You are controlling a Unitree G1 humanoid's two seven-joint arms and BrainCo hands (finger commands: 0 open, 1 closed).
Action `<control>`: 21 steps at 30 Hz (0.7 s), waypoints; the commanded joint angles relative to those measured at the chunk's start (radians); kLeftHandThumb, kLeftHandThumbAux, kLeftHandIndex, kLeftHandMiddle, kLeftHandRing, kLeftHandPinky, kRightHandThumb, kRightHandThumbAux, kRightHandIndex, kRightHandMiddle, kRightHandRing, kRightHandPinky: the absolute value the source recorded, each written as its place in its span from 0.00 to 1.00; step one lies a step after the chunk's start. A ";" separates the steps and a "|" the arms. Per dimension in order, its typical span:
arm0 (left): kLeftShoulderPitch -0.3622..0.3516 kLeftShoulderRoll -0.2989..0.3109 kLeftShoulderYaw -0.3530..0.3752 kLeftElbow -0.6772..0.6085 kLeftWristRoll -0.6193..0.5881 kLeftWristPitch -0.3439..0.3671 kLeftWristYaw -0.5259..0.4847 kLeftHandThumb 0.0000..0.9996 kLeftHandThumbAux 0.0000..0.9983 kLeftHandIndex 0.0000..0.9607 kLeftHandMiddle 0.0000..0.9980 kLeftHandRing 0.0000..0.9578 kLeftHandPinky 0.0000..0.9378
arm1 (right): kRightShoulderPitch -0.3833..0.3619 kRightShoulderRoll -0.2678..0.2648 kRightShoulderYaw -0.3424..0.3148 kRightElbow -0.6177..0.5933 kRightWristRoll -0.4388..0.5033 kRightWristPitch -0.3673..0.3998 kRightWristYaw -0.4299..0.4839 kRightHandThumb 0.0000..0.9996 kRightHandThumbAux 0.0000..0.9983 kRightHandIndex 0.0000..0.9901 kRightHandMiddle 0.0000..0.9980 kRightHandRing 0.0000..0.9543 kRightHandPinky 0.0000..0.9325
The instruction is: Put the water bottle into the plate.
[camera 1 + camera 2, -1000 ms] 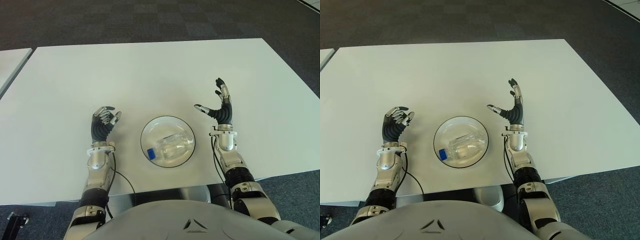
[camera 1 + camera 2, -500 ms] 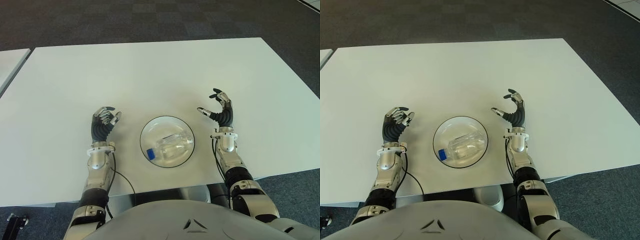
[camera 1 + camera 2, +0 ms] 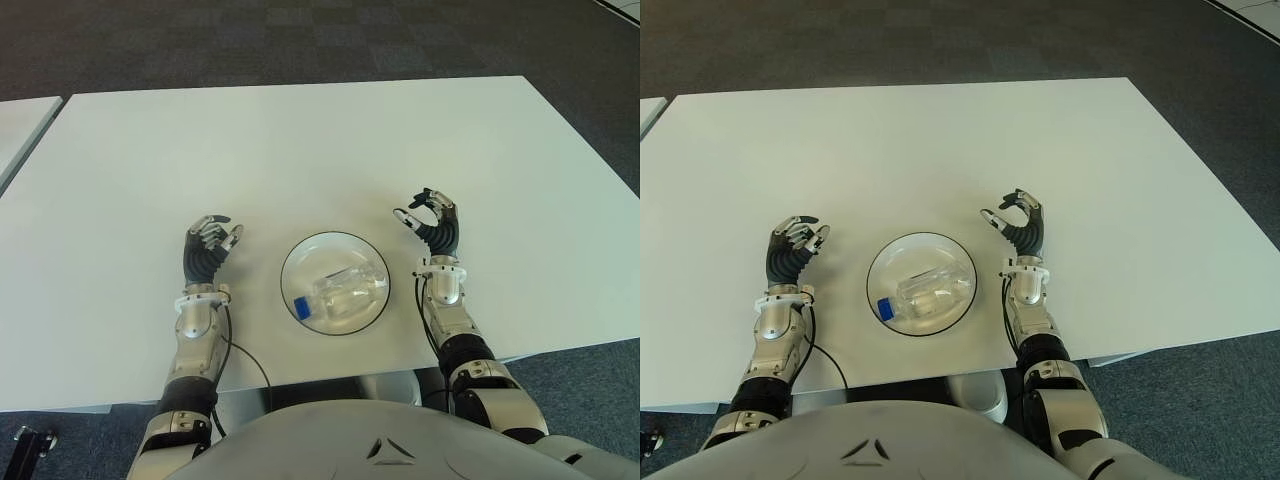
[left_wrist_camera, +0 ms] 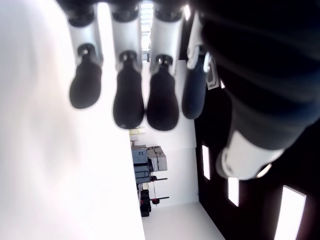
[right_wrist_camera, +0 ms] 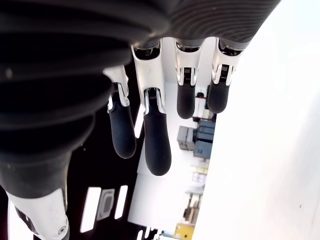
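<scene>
- Dark carpet surrounds a white bench, and a second white surface shows at the far left edge.
- Near the bench's front edge, roughly in the middle, sits a round plate with a dark rim.
- The water bottle lies on its side inside the plate; it is clear, and its blue cap points toward the near left.
- The left robot hand shows to the left of the plate, apart from it, palm side turned inward. Its fingers are curled over loosely and hold nothing.
- The right robot hand shows just right of the plate and a little farther back, not touching plate or bottle. Its fingers are bent inward toward the thumb, with nothing between them.
- A thin black cable runs along the left forearm and loops over the bench near its front edge.
- Both forearms reach up from the near edge, one on each side of the plate.
</scene>
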 commanded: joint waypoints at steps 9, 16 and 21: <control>-0.001 -0.003 0.004 0.010 0.016 0.029 0.017 0.71 0.72 0.45 0.73 0.74 0.73 | -0.004 0.009 -0.014 0.070 0.018 -0.024 0.003 0.71 0.73 0.44 0.61 0.63 0.66; -0.002 -0.005 0.003 0.009 0.020 0.046 0.026 0.71 0.72 0.45 0.72 0.73 0.73 | -0.011 0.020 -0.019 0.090 0.035 -0.047 0.015 0.71 0.73 0.44 0.62 0.65 0.71; 0.000 -0.009 0.004 -0.001 0.021 0.059 0.035 0.71 0.72 0.46 0.72 0.73 0.74 | -0.013 0.041 -0.023 0.098 0.060 -0.067 0.028 0.71 0.73 0.44 0.64 0.68 0.72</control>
